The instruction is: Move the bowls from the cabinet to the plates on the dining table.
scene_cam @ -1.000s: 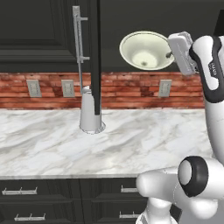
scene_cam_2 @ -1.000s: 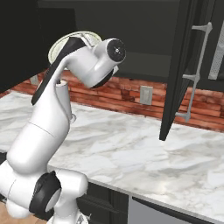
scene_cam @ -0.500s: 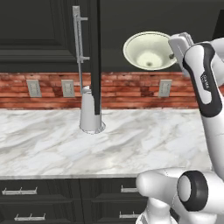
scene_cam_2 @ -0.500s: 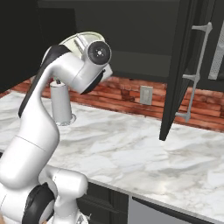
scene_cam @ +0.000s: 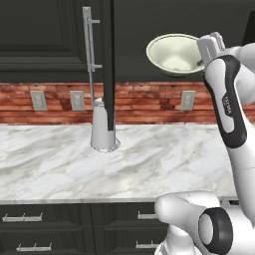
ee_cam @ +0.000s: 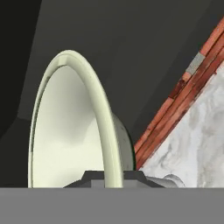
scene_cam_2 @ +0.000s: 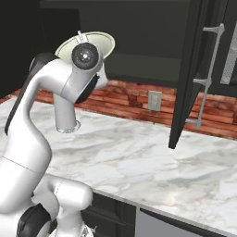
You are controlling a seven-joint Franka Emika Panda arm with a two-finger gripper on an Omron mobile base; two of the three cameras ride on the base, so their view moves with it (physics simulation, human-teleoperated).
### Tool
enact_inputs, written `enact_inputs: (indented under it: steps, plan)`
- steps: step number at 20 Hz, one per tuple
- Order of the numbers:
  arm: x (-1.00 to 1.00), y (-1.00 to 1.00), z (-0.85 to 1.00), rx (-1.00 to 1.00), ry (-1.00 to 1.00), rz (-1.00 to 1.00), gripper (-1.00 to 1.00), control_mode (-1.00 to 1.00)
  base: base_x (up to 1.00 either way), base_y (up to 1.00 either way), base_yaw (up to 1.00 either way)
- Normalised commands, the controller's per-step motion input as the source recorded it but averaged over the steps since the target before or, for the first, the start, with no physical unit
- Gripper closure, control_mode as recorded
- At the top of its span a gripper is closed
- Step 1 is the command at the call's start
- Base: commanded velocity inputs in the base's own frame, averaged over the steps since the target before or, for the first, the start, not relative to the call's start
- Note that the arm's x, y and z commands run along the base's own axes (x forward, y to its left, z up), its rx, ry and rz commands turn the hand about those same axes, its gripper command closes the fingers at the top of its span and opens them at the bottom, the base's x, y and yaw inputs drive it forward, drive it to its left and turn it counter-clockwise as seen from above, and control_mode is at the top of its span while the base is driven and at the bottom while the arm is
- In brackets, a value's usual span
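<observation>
The fingers (ee_cam: 113, 177) are clamped on the rim of the cream bowl (scene_cam: 175, 54), 1 tip inside the wall and 1 outside, which is why the rim runs straight up from between them in the hand view. That pinch carries the bowl high, out in front of the open cabinet (scene_cam: 60, 40) and well above the surface (scene_cam: 149, 159). From the left base view the bowl hangs just left of the fingers, tipped so its hollow faces partly outward; an edge grip lets the free side sag that way. The green markings outside are hard to make out here, possibly because the bowl's outer side is in shadow.

Below the fingers stand a brick wall (scene_cam: 149, 102) with outlets and a grey canister (scene_cam: 103, 130) on the marble, both well apart from the bowl. The cabinet door (scene_cam_2: 187, 69) stands swung open to the right of the arm, its bar handle (scene_cam_2: 208, 76) clear of the bowl.

The bowl looks freshly out of the cabinet; the carry to a plate is not yet done.
</observation>
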Motion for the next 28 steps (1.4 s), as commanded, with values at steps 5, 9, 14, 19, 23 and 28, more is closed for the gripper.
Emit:
enact_inputs:
  steps: [5, 9, 14, 19, 23, 28]
  plan:
    - [-0.35, 0.0, 0.13, 0.15, 0.06, -0.14, 1.0, -1.0, 0.0, 0.0, 0.0]
    - [-0.42, -0.01, 0.09, 0.15, 0.07, -0.1, 1.0, -1.0, 0.0, 0.0, 0.0]
    - [-0.44, 0.0, 0.02, 0.12, 0.05, -0.1, 1.0, -1.0, 0.0, 0.0, 0.0]
    - [-0.41, 0.0, -0.01, 0.11, 0.06, -0.08, 1.0, -1.0, 0.0, 0.0, 0.0]
    - [-0.43, 0.0, -0.01, 0.1, 0.05, -0.04, 1.0, -1.0, 0.0, 0.0, 0.0]
    - [-0.43, 0.0, -0.01, 0.07, 0.04, -0.03, 1.0, -1.0, 0.0, 0.0, 0.0]
